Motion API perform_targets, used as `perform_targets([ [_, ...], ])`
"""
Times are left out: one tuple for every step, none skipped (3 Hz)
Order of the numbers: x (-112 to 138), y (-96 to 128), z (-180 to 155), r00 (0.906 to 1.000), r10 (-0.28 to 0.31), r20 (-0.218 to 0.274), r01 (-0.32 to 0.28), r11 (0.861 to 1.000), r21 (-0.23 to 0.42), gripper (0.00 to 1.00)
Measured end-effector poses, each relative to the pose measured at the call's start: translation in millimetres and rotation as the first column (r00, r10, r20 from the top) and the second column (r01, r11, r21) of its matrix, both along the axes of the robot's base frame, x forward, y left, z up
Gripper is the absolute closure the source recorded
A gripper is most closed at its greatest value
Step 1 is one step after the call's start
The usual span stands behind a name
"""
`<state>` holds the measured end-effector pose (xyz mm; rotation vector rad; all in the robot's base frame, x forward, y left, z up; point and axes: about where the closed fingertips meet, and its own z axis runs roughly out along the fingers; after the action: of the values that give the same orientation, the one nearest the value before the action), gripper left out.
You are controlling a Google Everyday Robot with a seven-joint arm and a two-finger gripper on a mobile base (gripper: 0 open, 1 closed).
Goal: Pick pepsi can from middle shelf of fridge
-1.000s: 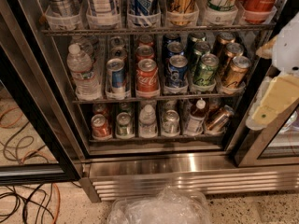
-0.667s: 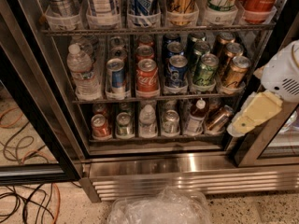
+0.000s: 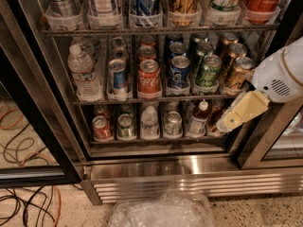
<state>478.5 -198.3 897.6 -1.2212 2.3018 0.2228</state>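
Since the fridge (image 3: 156, 174) packs its middle shelf (image 3: 156, 99) tight, we judge the main risk is the claw (image 3: 235, 117) clipping neighbours: it hangs low at the right, near the door frame (image 3: 265, 136), well apart from the target, and it is fully open. The pepsi can (image 3: 180, 73) stands upright, long axis vertical, silver top up, fronting its lane between the Coke can (image 3: 149, 78) and a green can (image 3: 207, 71), either easily toppled by a skewed approach
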Motion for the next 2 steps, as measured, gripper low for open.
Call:
perform_targets([
  [9, 2, -6, 0.9976, -0.057, 0.039, 0.056, 0.998, 0.035, 0.00],
  [5, 15, -27, 0.9832, -0.169, 0.068, 0.161, 0.981, 0.106, 0.00],
])
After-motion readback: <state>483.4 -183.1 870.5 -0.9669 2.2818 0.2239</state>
